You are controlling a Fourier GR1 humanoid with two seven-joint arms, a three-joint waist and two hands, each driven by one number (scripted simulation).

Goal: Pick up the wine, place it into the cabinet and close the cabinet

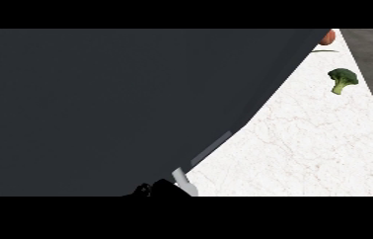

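A big dark grey panel (131,109) fills most of the head view, from the left edge to a slanted edge that runs from the upper right down to the lower middle. It looks like the cabinet door, but whether it stands open or closed I cannot tell from this angle. On its slanted edge, low down, there is a paler grey strip (211,148), maybe a handle (I am not sure).

At the bottom, just beside the lower end of the panel, a small piece of a hand (149,189) shows as a black shape, with a light grey part (184,182) just to its right, touching the panel's edge. Which hand this is I cannot tell, and also not whether its fingers are spread, pressed together or pinching something, because too little of it shows. A second hand is nowhere in view.

The wine does not show anywhere; the panel hides the whole left part of the scene, so where the bottle is I cannot say.

To the right of the panel lies the white marble counter (306,149). A broccoli (342,79) lies on it near the right edge, well apart from the panel. Above it, at the top edge, part of an orange-red round thing (328,37) shows, half hidden by the panel, with a thin green stalk (325,50) just below it. A dark strip (360,45) runs along the counter's upper right corner.
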